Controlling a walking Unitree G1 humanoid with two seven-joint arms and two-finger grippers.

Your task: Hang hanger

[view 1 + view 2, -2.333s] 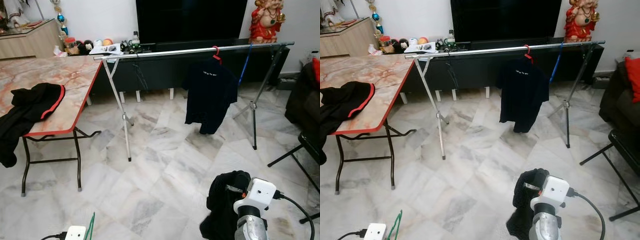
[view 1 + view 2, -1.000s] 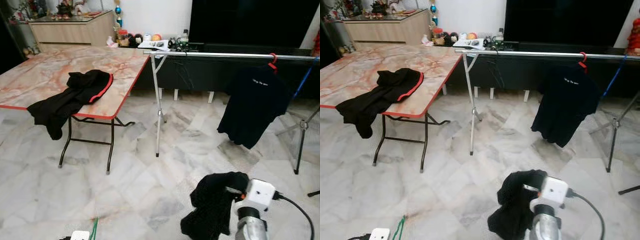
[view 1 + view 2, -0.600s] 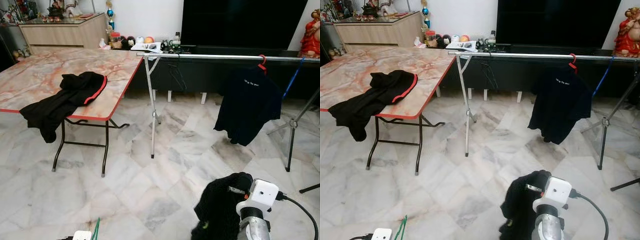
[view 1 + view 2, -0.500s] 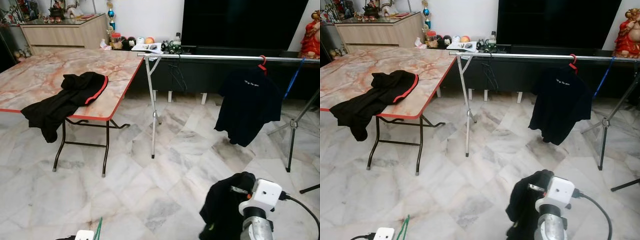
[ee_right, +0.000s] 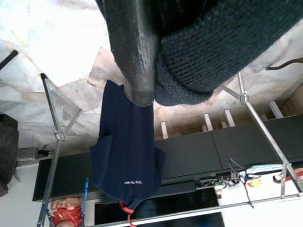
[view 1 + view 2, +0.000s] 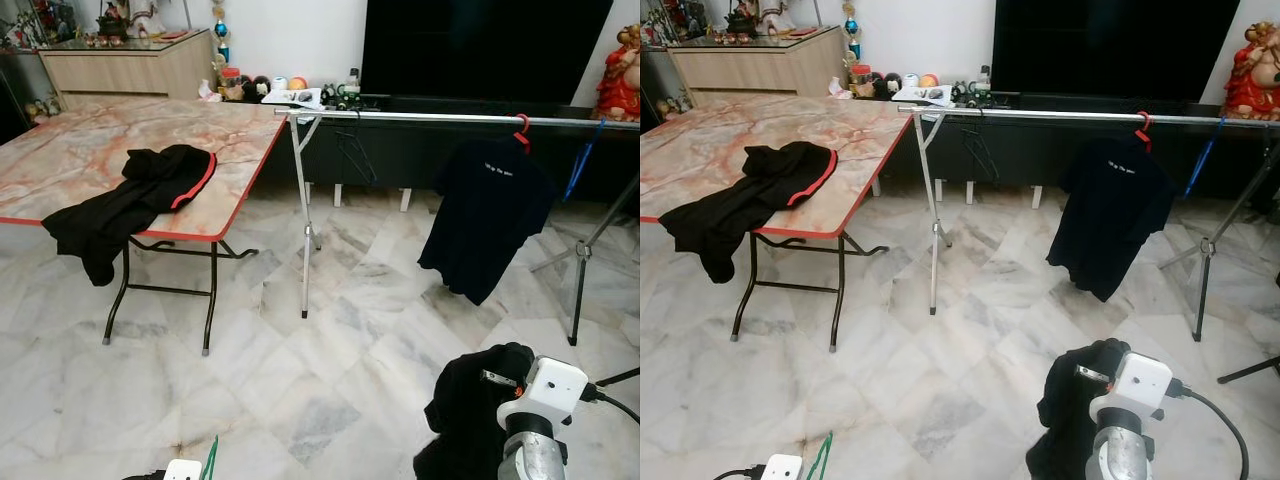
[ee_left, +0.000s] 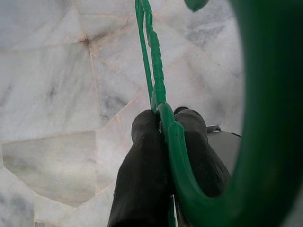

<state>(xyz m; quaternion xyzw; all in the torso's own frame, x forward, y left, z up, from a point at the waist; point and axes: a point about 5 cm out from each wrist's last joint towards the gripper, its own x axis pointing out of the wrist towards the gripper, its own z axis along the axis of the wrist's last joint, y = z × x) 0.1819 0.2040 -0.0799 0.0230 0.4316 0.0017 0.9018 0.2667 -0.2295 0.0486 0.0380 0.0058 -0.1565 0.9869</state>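
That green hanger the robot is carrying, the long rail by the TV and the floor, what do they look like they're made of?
The green hanger, clamped in the left pincer, looks like glossy moulded plastic: smooth, evenly coloured, with soft highlights. The rail looks like bare metal tubing, silvery and shiny. The floor seems to be polished marble or marble-look tile: grey veins, irregular, angled joints, a faint sheen.

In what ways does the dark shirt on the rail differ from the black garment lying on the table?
The dark shirt hangs spread out from a red hanger on the rail; the black garment lies crumpled on the table, one end drooping over its edge. The garment has a red trim; the shirt has small pale lettering. Both are dark fabric.
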